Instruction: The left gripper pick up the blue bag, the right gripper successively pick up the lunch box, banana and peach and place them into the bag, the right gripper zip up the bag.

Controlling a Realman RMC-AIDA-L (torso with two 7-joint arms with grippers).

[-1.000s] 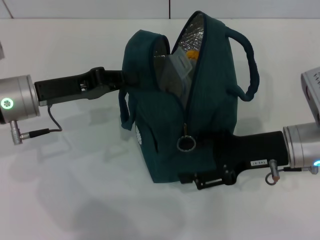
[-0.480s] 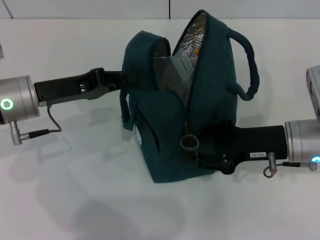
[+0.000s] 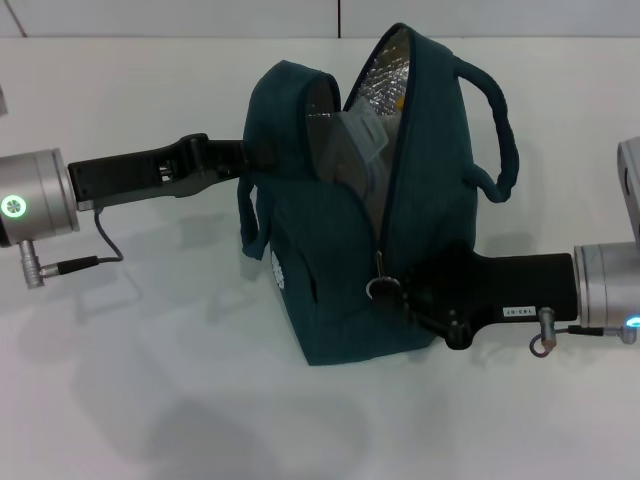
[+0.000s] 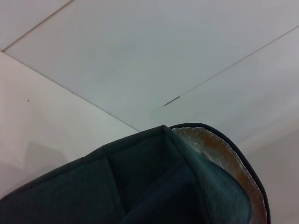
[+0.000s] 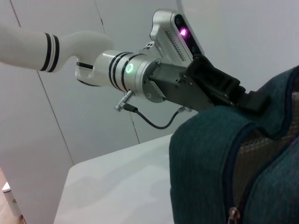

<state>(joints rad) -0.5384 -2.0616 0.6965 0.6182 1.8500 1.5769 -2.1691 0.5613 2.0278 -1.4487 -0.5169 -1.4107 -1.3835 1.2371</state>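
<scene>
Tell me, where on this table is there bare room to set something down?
Bare white table stretches in front of the blue bag, below the left gripper, and also to the bag's right above the right gripper. The middle is crowded: the left gripper is at the bag's side, the right at the zipper pull, and the lunch box sits inside.

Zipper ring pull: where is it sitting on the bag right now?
In the head view the zipper ring pull hangs low on the blue bag, at the bottom of the open zipper line, right against the right gripper reaching in from the right.
</scene>
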